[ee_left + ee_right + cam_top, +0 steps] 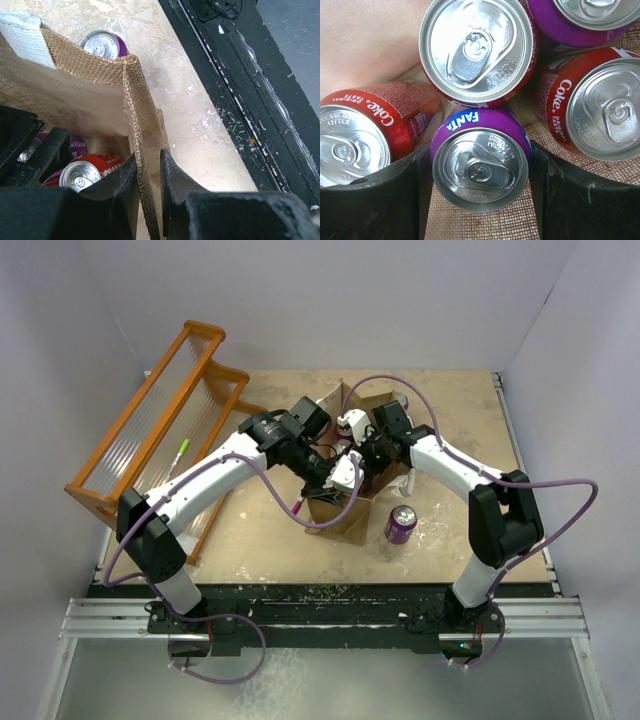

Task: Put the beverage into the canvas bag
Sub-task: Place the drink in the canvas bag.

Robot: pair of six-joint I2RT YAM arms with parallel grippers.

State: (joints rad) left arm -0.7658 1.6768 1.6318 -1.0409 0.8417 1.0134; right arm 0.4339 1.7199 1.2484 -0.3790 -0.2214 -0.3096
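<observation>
The canvas bag stands open at mid-table. In the right wrist view a purple Fanta can stands upright inside it, over the woven bag floor. My right gripper reaches down into the bag, a finger pressed to each side of this can. Red Coke cans crowd around it. My left gripper straddles the bag's corner seam. Its jaws are slightly parted, with a gap showing beside the fabric.
A second purple can stands on the table just outside the bag's near right corner. The orange slatted rack fills the left side. A white handle hangs on the bag wall. The black front rail is close.
</observation>
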